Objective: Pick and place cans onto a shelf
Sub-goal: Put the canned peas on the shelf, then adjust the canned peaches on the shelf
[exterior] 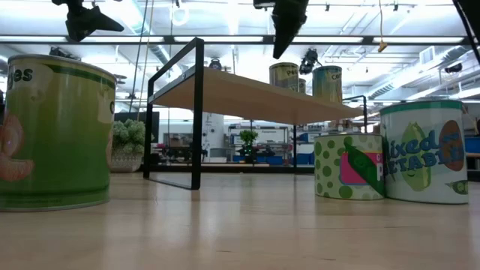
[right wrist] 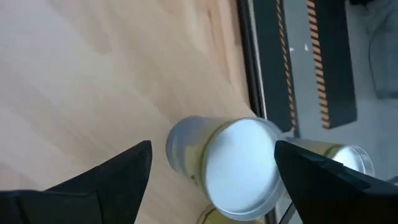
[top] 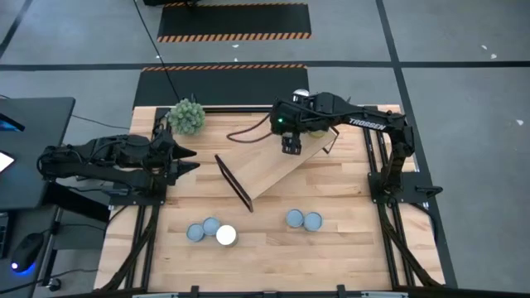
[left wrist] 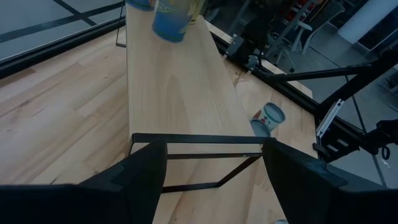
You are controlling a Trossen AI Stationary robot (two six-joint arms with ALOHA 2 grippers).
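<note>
Wooden shelf (top: pixel 277 170) holds some cans at its far end. Five cans (top: pixel 212 233) wait on the table (top: pixel 348 248). The right gripper (top: pixel 290 147) hangs spread and empty over the shelf; the left gripper (top: pixel 189 159) waits over the left side of the table, spread too.

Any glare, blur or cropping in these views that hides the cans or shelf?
High view: even light, the shelf and table cans clear. Low view: bright ceiling lights behind, the nearest green can cropped at the frame edge and soft. Left wrist view: the blue can on the shelf is blurred and cut off. Right wrist view: a white-topped can looms close, its top washed out.
</note>
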